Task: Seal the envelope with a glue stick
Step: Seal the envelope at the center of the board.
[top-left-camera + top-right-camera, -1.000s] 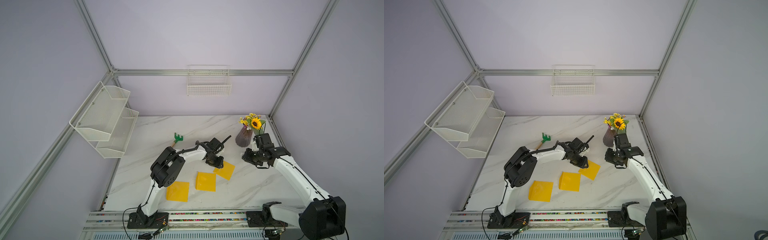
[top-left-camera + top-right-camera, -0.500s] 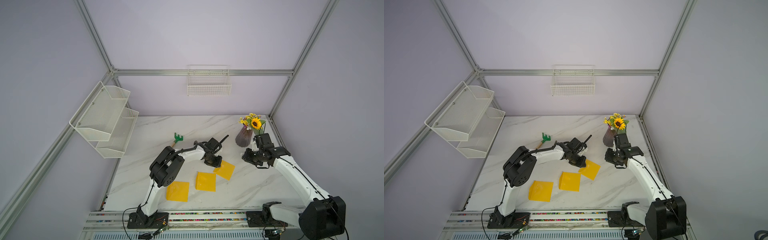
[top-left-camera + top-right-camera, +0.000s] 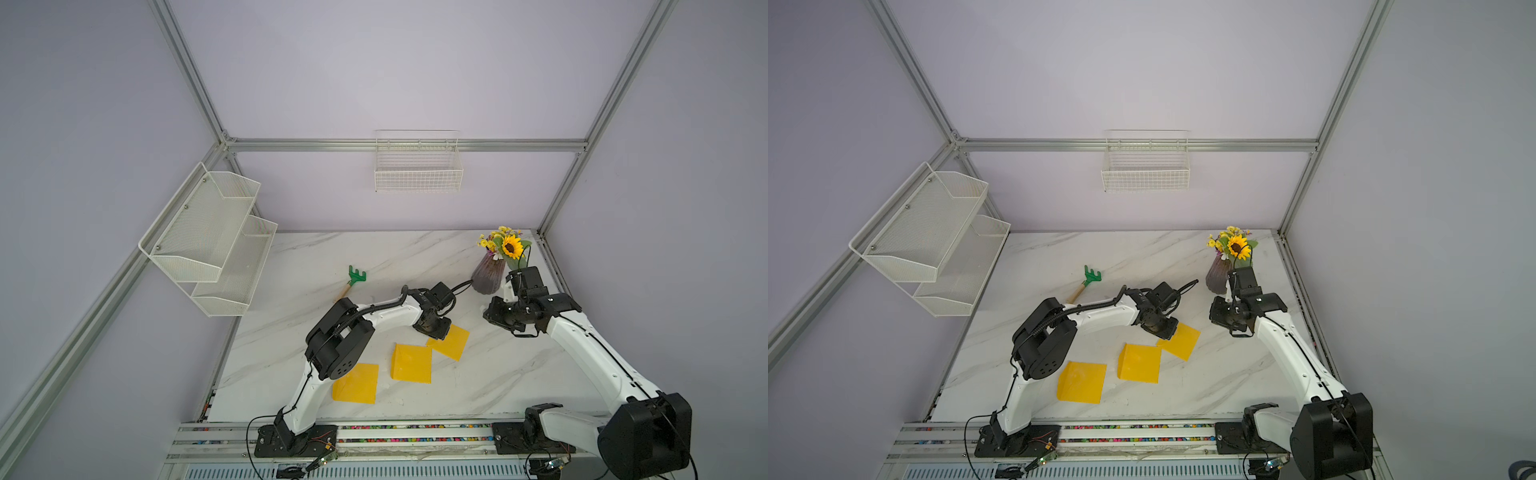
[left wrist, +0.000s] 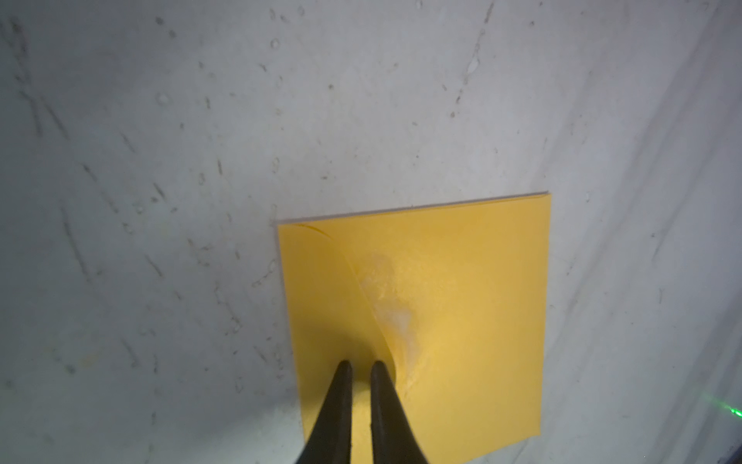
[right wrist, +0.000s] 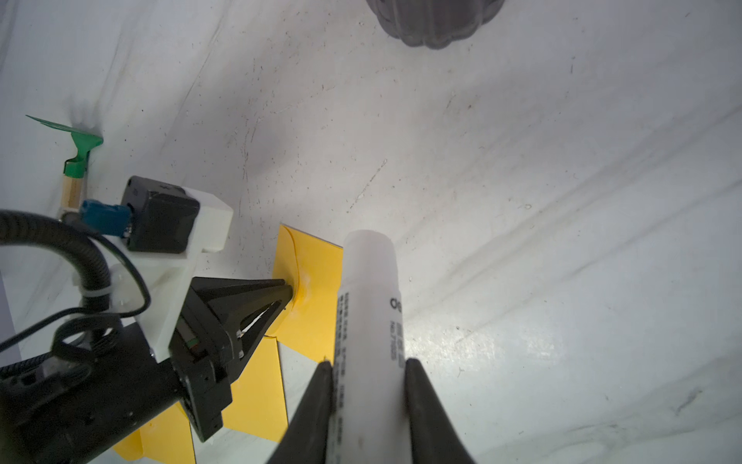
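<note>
Yellow envelope [image 4: 461, 301] nearest table's [image 3: 374, 257] right edge: my left pincer [image 4: 357, 367], nearly closed, presses flap [image 4: 329, 301]; right pincer [image 5: 369, 364] pinches glue stick [image 5: 367, 289]. Glue looks patchy: flap may spring up.

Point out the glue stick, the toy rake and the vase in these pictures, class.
glue stick [image 5: 368, 305]: right wrist view, middle of its white tube.
toy rake [image 3: 356, 275]: in a top view, its green head.
vase [image 3: 486, 276]: in a top view, its dark body.
</note>
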Robot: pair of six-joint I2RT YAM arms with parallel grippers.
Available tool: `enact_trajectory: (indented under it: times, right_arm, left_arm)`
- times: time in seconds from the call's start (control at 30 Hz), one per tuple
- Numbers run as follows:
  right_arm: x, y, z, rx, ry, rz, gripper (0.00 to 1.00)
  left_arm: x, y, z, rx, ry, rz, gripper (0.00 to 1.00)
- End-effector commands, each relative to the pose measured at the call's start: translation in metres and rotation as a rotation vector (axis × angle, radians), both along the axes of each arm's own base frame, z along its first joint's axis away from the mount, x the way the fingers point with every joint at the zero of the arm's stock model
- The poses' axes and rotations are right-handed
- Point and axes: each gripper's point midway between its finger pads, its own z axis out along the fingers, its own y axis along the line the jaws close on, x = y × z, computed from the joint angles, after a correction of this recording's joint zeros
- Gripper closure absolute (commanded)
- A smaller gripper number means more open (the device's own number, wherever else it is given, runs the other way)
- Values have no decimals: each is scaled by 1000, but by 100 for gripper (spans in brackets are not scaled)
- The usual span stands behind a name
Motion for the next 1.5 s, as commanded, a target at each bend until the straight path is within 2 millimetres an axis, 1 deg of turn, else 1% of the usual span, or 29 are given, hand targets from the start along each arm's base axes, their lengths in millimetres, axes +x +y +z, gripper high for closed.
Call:
enact_trajectory:
  times: [0.0, 0.1, 0.23, 0.37, 0.63, 0.83, 0.93, 1.0, 1.1, 1.13, 1.2, 1.27, 1.37, 1.47]
  right_arm:
    - [5, 2, 5, 14, -41, 16, 100]
    - [5, 2, 8, 15, -43, 16, 100]
    - [3, 2, 7, 16, -48, 17, 100]
    - [1, 2, 9, 18, -59, 18, 100]
    - [1, 1, 11, 4, -64, 16, 100]
    - [1, 1, 10, -2, -61, 21, 100]
    - [0, 2, 12, -6, -68, 25, 100]
    - [1, 1, 12, -10, -70, 23, 100]
    - [2, 2, 14, -11, -67, 28, 100]
    - [4, 3, 15, -11, -73, 30, 100]
    - [6, 3, 16, -12, -71, 30, 100]
    - [6, 3, 16, -15, -62, 35, 100]
    - [5, 3, 16, -14, -76, 29, 100]
    - [5, 3, 16, -17, -64, 28, 100]
  left_arm:
    - [-34, 44, -56, 257, 112, -4, 87]
    - [-38, 47, -60, 296, 108, -7, 87]
    - [-44, 48, -66, 331, 106, -14, 86]
    - [-51, 51, -77, 372, 117, -20, 86]
    - [-62, 67, -95, 517, 107, -30, 86]
    - [-76, 75, -113, 573, 146, -29, 85]
    - [-78, 79, -118, 605, 137, -35, 85]
    - [-73, 85, -117, 659, 100, -41, 85]
    - [-63, 82, -108, 673, 49, -46, 84]
    - [-56, 77, -100, 659, 16, -55, 84]
    - [-42, 63, -77, 614, -47, -72, 84]
    - [-27, 45, -49, 522, -103, -64, 84]
    - [-14, 21, -16, 370, -132, -57, 84]
    - [-7, 11, 6, 302, -148, -46, 84]
